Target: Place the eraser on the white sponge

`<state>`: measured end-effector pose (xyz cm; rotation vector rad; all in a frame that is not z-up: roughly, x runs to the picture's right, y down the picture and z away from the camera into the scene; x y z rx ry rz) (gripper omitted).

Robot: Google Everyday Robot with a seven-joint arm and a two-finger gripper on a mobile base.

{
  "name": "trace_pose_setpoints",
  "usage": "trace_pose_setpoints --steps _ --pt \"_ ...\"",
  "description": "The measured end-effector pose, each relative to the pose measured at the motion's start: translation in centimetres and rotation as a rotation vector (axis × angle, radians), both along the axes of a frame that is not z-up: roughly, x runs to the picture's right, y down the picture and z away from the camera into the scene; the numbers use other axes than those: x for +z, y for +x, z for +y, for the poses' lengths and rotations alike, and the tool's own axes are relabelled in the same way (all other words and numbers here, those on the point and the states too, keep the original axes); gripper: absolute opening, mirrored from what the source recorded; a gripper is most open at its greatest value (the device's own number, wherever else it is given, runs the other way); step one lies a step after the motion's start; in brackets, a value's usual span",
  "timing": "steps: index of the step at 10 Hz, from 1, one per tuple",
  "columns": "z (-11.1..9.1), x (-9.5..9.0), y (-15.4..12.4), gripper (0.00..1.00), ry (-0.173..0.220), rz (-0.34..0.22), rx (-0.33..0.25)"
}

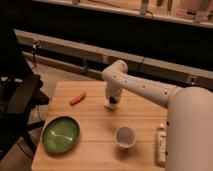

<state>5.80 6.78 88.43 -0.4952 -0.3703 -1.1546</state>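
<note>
One white sponge [109, 106] lies mid-worktop [95, 142], and the gripper [112, 102] hangs right over it, presumably to set the eraser down; whether the jaws hold the eraser I cannot tell. Green plate [61, 134] and cup [125, 137] sit apart.

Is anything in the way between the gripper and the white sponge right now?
Nothing visible. The gripper is low over the table at the white sponge. The orange object, green plate and white cup all sit off to the sides. The eraser cannot be made out.
</note>
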Motion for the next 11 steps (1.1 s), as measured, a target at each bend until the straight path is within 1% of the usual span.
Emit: trace_pose_setpoints --steps 1,3,5,6,7,8,10,11 --pt "0.2 0.0 -0.1 0.30 -0.013 -0.015 -0.005" --pt "0.6 0.0 -0.2 0.47 -0.030 -0.029 -0.007" --pt "0.9 0.0 -0.2 0.67 -0.046 -0.045 -0.002" --pt "1.1 0.0 -0.2 0.71 -0.054 -0.056 0.001" --pt "1.2 -0.1 -0.1 0.71 -0.056 -0.064 0.002" --pt "1.2 -0.1 -0.1 0.70 -0.049 -0.085 0.010" --pt "0.5 0.0 -0.1 0.56 -0.038 -0.078 0.008" --pt "-0.1 0.5 -0.2 0.46 -0.037 -0.071 0.003"
